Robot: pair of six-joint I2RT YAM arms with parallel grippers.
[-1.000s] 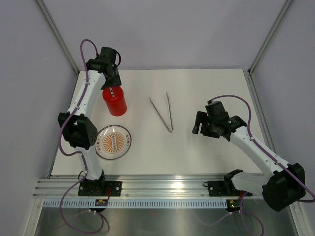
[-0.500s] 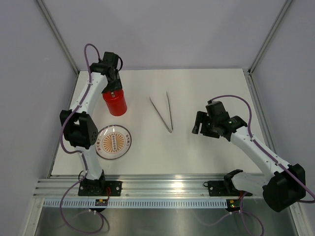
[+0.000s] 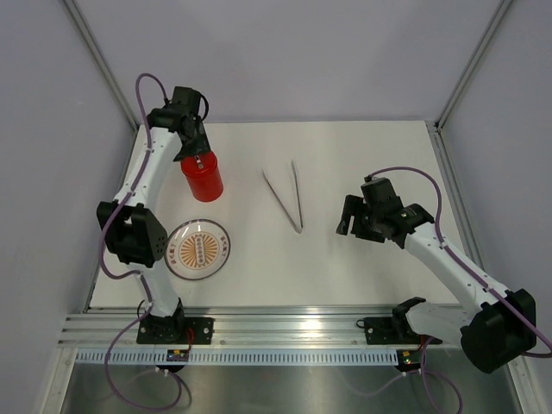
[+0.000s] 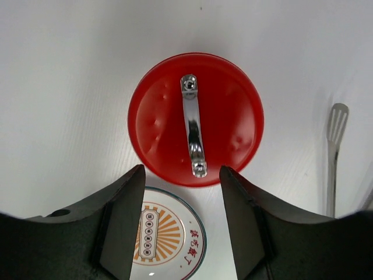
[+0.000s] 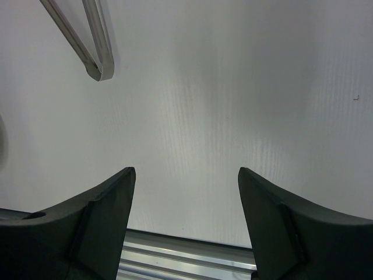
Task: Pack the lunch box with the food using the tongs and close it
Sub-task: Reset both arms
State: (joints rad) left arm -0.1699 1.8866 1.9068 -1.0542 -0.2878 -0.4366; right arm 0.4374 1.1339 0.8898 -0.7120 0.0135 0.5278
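The red lunch box (image 3: 202, 178) stands upright at the table's back left. Its round red lid (image 4: 163, 122), with a silver handle, sits on top. My left gripper (image 3: 193, 148) hovers straight above it, open (image 4: 182, 170), its fingers apart from the lid and holding nothing. The silver tongs (image 3: 297, 195) lie in a narrow V on the table's middle; their joined end (image 5: 100, 71) shows at the upper left of the right wrist view, and one tip (image 4: 337, 125) at the right of the left wrist view. My right gripper (image 3: 346, 221) hangs open (image 5: 186, 172) over bare table, to the right of the tongs. The food is out of view.
A clear round plate (image 3: 198, 248) with an orange sunburst print lies near the front left, below the lunch box; its rim (image 4: 197, 245) shows between my left fingers. An aluminium rail (image 5: 192, 256) runs along the table's near edge. Grey walls enclose the table.
The left arm has shifted slightly, its elbow swinging left, while its gripper stays over the lunch box. The right arm, tongs and plate have not moved.
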